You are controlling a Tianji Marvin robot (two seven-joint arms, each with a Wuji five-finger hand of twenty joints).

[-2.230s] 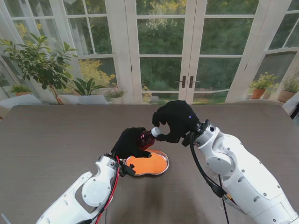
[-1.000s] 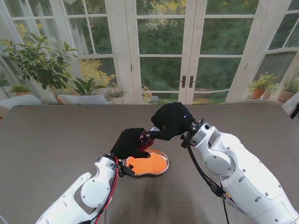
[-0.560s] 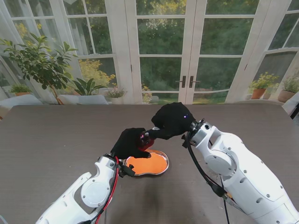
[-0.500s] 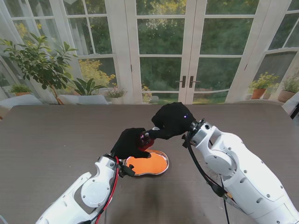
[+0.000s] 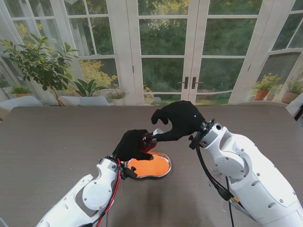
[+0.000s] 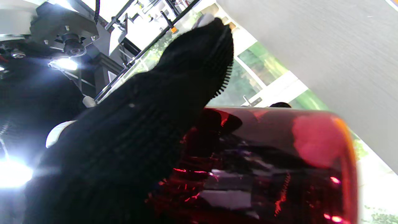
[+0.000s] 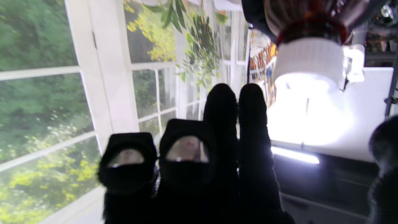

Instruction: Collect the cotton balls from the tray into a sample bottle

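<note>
**Right hand lifts off the capped bottle**

On the left, the left hand point(image 5: 132, 145) wraps its black-gloved fingers around the dark red sample bottle point(image 5: 147, 141), holding it tilted above the far left rim of the tray point(image 5: 166, 167), which sits near the middle of the table point(image 5: 57, 137). The left wrist view shows the same grip close up: a gloved finger point(image 6: 174, 102) lies across the red glass of the bottle point(image 6: 279, 161). The tray's orange floor shows bare where it is not hidden by the hand; no cotton balls can be made out on it, and whether any lie inside the bottle cannot be told through the dark glass.

At the bottle's right end sits a white cap point(image 5: 156, 132), seen large and bright in the right wrist view point(image 7: 309, 60).

To the right, the right hand point(image 5: 176, 120) differs from half a second ago. Then its fingertips were closed at the cap; now the hand has risen and moved slightly right, its fingers spread in an arch over the cap, holding nothing. In the right wrist view the fingers point(image 7: 252, 124) stand extended, apart from the cap. The left hand and bottle have not shifted.
</note>
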